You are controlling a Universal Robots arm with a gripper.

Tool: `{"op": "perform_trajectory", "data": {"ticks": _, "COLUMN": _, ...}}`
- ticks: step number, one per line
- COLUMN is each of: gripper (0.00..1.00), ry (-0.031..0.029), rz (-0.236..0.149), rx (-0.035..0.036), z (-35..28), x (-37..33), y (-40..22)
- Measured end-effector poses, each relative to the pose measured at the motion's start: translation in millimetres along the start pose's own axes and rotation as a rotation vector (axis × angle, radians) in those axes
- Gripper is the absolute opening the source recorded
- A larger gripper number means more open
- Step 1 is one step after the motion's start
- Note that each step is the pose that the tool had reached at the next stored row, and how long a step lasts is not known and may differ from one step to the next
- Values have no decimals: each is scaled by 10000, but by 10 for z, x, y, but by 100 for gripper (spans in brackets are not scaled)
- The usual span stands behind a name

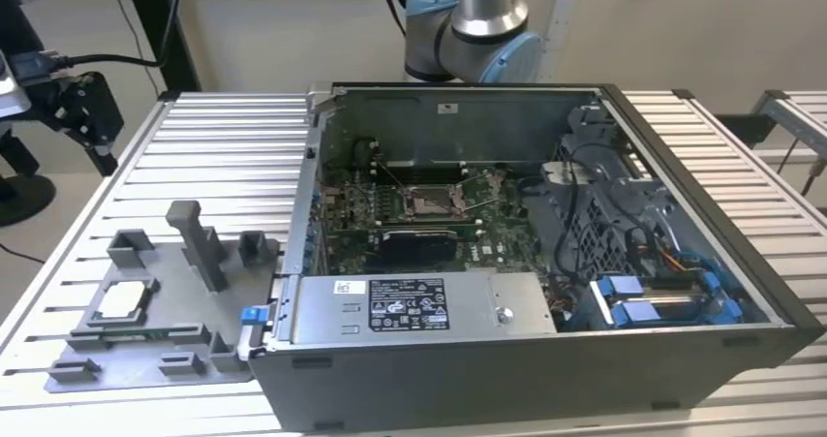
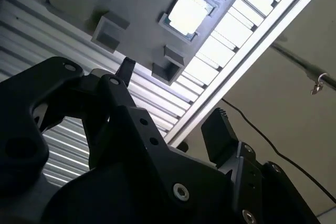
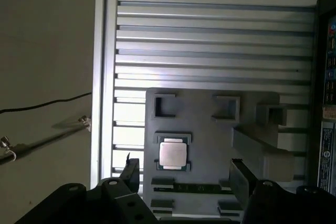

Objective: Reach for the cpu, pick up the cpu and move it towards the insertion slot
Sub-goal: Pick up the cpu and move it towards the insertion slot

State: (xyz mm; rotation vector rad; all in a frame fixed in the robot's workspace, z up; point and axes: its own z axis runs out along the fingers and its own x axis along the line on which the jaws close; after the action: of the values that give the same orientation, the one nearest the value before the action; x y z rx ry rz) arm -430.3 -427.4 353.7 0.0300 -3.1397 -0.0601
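Aluminium slatted table (image 1: 220, 137) in a beige-walled room, with an open computer case (image 1: 517, 384) standing on it.

Beside the case, on the exterior view's left, lies a grey plastic tray (image 1: 181, 311). The cpu (image 1: 120, 302) rests flat in one of its square recesses (silvery face up). Inside the case the insertion slot (image 1: 429, 201) sits on the green board, well apart from the cpu. In both wrist views the gripper (image 3: 184, 174) (image 2: 172, 94) hangs off to the side of the tray, its black fingers spread and holding nothing.
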Motion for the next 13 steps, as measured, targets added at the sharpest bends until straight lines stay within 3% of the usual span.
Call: {"op": "perform_trajectory", "data": {"ticks": 13, "gripper": 100, "ry": 0, "rz": 3, "rx": 0, "z": 215, "x": 0, "y": -8}}
